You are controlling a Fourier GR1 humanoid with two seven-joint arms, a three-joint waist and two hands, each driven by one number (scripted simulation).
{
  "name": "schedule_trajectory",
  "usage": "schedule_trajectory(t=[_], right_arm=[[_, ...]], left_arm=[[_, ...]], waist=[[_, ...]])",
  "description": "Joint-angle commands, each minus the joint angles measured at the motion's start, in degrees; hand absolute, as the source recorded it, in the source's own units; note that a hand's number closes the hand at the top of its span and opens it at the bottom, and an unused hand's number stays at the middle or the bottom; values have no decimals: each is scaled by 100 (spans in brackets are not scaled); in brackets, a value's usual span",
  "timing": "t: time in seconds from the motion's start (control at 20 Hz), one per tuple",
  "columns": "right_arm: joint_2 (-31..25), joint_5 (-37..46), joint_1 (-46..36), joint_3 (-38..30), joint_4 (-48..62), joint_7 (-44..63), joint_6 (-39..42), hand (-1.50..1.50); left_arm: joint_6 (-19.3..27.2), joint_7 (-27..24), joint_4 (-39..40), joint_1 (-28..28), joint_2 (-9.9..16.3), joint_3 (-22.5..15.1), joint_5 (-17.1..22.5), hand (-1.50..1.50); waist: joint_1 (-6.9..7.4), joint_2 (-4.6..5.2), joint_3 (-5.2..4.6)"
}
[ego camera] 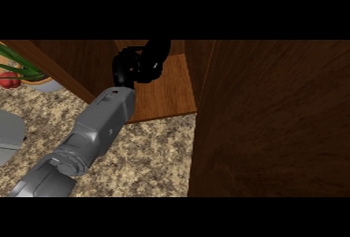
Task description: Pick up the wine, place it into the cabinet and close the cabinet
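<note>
At the far left, a potted plant [37, 79] with green leaves stands on the speckled counter [147, 157], a small red thing [8, 80] just beside it. Below them a pale grey shape [8, 134] is cut off by the edge. The grey forearm [96, 127] rises at a slant from the lower left and over the cabinet [82, 58] shelf. The left hand [128, 65] is inside, above the wooden shelf [167, 90]. Black merges with black there, so I cannot tell whether it is clasping anything, nor pick out the wine from it. The open cabinet door [273, 120] fills the right side.
</note>
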Motion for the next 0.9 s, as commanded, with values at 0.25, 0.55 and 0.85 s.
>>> schedule_trajectory(t=[0.25,0.55,0.85], right_arm=[[13,-49,-15,53,-99,1,22,-150],[11,-133,-56,57,-121,-38,68,-150],[82,-88,-91,156,-169,-37,11,-150]], left_arm=[[597,225,33,251,230,-338,-364,150],[435,376,30,347,251,-489,-532,-150],[343,507,29,325,378,-423,-472,-150]], waist=[[-38,66,-16],[-88,89,-17],[-79,86,-26]])
